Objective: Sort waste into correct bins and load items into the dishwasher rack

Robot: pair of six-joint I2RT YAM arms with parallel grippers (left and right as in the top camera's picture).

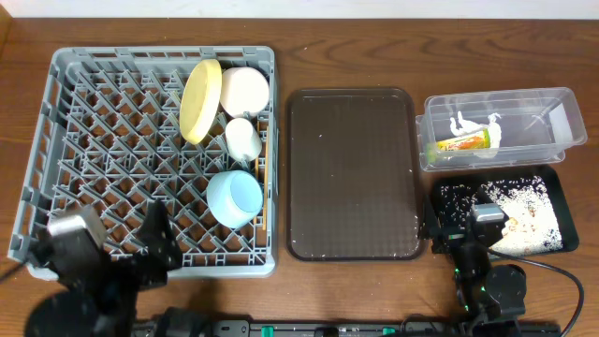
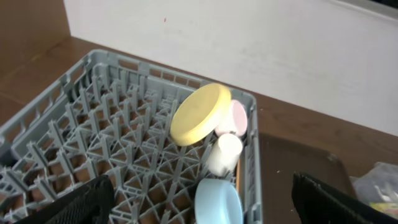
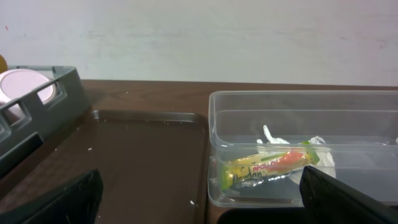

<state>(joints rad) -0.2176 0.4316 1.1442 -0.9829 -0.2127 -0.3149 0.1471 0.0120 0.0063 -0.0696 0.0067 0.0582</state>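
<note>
left gripper [image 2: 200, 186] released over near edge of dishwasher rack [image 1: 140, 53] | right gripper [image 3: 200, 180] released, well right of rack | yellow plate [image 1: 200, 101], blue bowl [image 1: 234, 197] in rack's right side | wrapper [image 1: 460, 143] in clear tub [image 1: 496, 93]

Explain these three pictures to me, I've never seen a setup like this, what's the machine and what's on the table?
This is a robot with two arms at a table, each ending in a two-finger gripper. One picture looks straight down; the other two come from a camera on each wrist, so the black shapes at their bottom corners are the robot's own fingers. On the left, a grey dishwasher rack holds a yellow plate, white bowl, small white cup, light blue bowl and chopsticks. A brown serving tray lies in the middle. On the right, a clear tub holds a snack wrapper and tissue; a black tray holds rice scraps. The left gripper and right gripper are open, holding nothing.
</note>
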